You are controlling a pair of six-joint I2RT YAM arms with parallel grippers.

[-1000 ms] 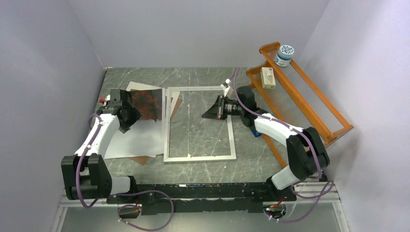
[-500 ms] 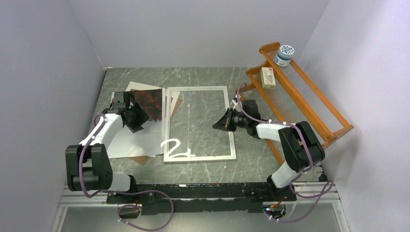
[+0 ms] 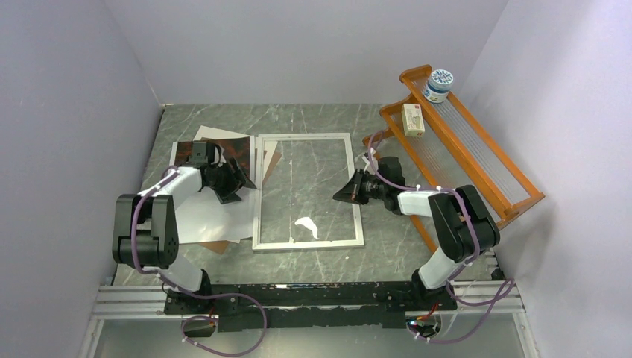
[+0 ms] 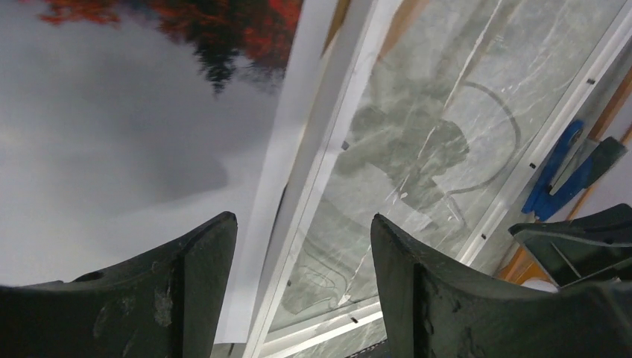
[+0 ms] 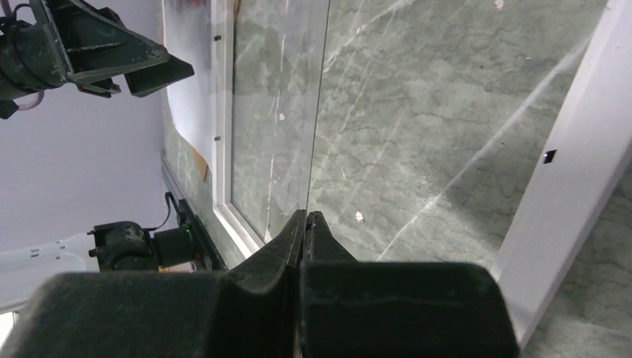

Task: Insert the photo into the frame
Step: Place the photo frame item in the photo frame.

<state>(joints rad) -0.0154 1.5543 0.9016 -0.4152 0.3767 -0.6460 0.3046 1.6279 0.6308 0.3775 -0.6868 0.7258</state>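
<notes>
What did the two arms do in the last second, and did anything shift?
The left gripper, open, swung right across the glossy red-and-grey photo toward the thin silvery-white picture frame. The right gripper, shut, drew back toward the frame's right rim. Nothing was grabbed; photo and frame stayed put.

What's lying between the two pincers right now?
The left rail of the frame and its interior, grey tabletop showing through, lie between the left pincer and right pincer, per the top view.
</notes>
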